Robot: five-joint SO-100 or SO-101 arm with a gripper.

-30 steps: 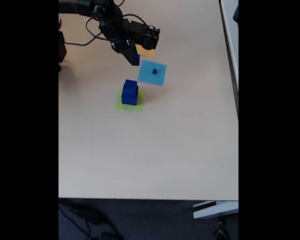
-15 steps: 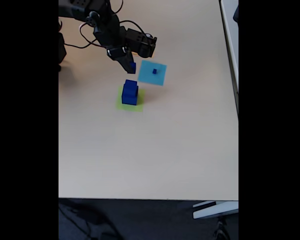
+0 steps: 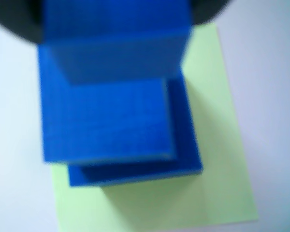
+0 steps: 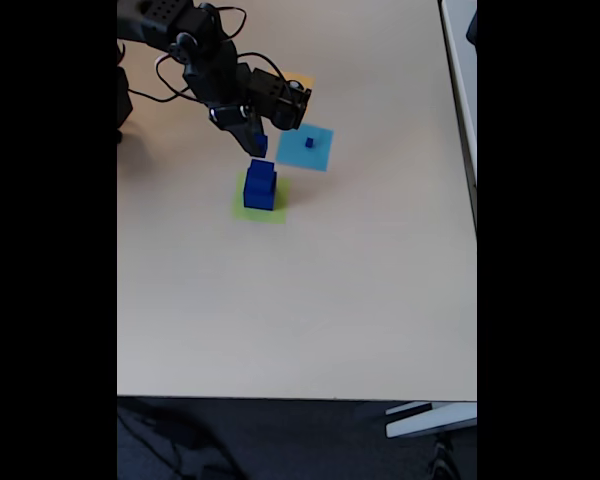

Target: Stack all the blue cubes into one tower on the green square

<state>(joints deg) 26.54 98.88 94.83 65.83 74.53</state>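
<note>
From over by the light-blue flat patch (image 4: pixel 305 147), the black gripper (image 4: pixel 258 147) has swung in just above the two stacked dark blue cubes (image 4: pixel 260 186) on the thin green square (image 4: pixel 276 212), clamped on a third blue cube (image 3: pixel 117 36), ready to lower.

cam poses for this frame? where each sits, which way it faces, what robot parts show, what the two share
Wrist view: rides on the arm, faces down at close range onto the two stacked blue cubes on the green square; a held blue cube fills the top edge, with dark gripper parts at the top corners.
Fixed view: high above the table, looking down; arm and gripper enter from the upper left.
Shared: the stacked cubes, green square and held cube.
</note>
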